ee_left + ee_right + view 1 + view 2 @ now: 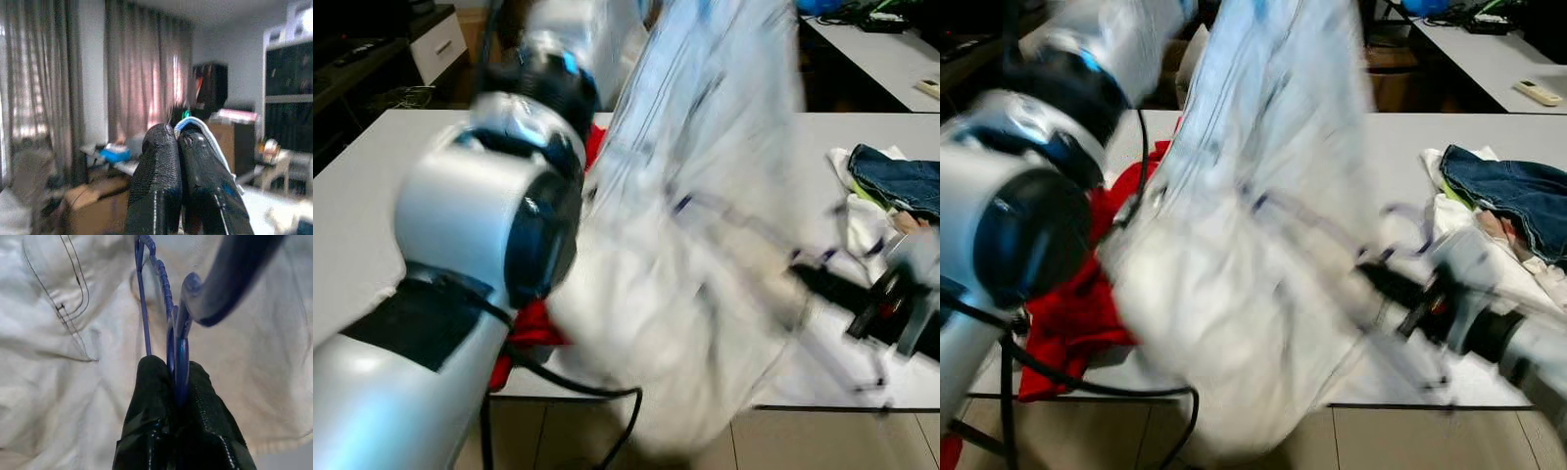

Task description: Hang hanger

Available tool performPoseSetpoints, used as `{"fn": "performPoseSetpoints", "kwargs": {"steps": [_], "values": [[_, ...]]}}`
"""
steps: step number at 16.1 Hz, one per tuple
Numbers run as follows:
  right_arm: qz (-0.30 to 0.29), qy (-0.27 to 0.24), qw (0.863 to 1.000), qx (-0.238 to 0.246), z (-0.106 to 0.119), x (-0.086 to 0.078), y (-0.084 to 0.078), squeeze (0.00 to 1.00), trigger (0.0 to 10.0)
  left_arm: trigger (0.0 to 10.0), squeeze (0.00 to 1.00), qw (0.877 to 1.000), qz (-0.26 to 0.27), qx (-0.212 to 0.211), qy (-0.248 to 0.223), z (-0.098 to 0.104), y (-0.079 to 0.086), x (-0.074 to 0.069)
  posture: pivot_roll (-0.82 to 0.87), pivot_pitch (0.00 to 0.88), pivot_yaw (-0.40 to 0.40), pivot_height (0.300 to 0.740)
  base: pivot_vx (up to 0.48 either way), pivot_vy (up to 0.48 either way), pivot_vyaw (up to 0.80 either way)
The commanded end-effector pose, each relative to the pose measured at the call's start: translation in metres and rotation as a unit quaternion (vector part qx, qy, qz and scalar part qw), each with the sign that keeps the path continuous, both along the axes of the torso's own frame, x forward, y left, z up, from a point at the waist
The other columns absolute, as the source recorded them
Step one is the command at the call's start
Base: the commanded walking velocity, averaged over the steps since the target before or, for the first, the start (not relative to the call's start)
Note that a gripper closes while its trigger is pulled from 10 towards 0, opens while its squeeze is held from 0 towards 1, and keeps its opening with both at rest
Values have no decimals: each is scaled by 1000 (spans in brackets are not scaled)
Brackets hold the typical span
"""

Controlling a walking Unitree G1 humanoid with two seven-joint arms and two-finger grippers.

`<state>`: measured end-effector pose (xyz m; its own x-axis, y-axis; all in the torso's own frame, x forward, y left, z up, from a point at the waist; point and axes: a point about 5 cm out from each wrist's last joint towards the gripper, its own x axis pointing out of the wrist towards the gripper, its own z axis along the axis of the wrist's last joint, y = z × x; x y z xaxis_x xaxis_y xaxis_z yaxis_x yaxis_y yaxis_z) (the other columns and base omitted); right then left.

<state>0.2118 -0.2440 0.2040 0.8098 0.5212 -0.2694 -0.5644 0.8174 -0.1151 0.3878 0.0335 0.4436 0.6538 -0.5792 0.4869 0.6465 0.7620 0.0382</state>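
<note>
From the head views we see our left arm [480, 225] raised over the white table [1400, 147], lifting a blurred white garment [1253, 245] that hangs steeply above the table's near edge; red cloth [1077, 304] and jeans [1518, 201] flank it.

Our left wrist view shows the left gripper [178, 139] pinched on a pale fabric edge, curtains [142, 68] beyond.

Our right wrist view shows the right gripper [176, 377] clamped on the blue hanger [168, 308], running lengthwise away from the fingers against the garment.
</note>
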Motion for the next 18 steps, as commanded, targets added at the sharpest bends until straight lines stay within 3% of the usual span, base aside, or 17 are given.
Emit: {"fn": "performPoseSetpoints", "kwargs": {"steps": [1, 3, 5, 9, 11, 12, 14, 16, 18], "values": [[-79, -4, 996, -38, 1, 9, -22, 0, 10000, 10000, 0, 997, 4, -49, -64, 45, 17, -17, -143, 0, 58, 740, 0, 0, 0], [-171, -75, 982, -34, 20, 32, -40, 0, 10000, 10000, 0, 996, 37, -39, -68, 48, 28, -15, -139, 0, 55, 740, 0, 0, 0], [-190, -144, 971, 11, 41, 55, -38, 0, 10000, 10000, 0, 996, 72, -27, -40, 41, 41, -8, -139, 0, 55, 740, 0, 0, 0], [-107, -195, 972, 81, 67, 89, -6, 0, 10000, 10000, 0, 989, 129, 34, 56, -7, 63, 16, -115, 0, 44, 740, 0, 0, 0], [-64, -207, 968, 126, 79, 96, 3, 0, 10000, 10000, 0, 989, 97, 62, 94, -25, 61, 18, -115, 0, 44, 740, 0, 0, 0], [-36, -205, 968, 142, 85, 98, 7, 0, 10000, 10000, 0, 989, 71, 90, 97, -31, 56, 13, -109, 0, 36, 740, 0, 0, 0], [-6, -201, 968, 151, 89, 100, 11, 0, 10000, 10000, 0, 989, 30, 105, 104, -36, 47, 4, -103, 0, 31, 740, 0, 0, 0], [1, -173, 975, 142, 80, 106, 12, 0, 10000, 10000, 0, 989, 0, 89, 121, -37, 34, -7, -97, 0, 29, 740, 0, 0, 0], [-38, -125, 985, 117, 57, 114, 11, 0, 10000, 10000, 0, 988, -7, 77, 136, -40, 20, -14, -96, 0, 36, 740, 0, 0, 0]]}}
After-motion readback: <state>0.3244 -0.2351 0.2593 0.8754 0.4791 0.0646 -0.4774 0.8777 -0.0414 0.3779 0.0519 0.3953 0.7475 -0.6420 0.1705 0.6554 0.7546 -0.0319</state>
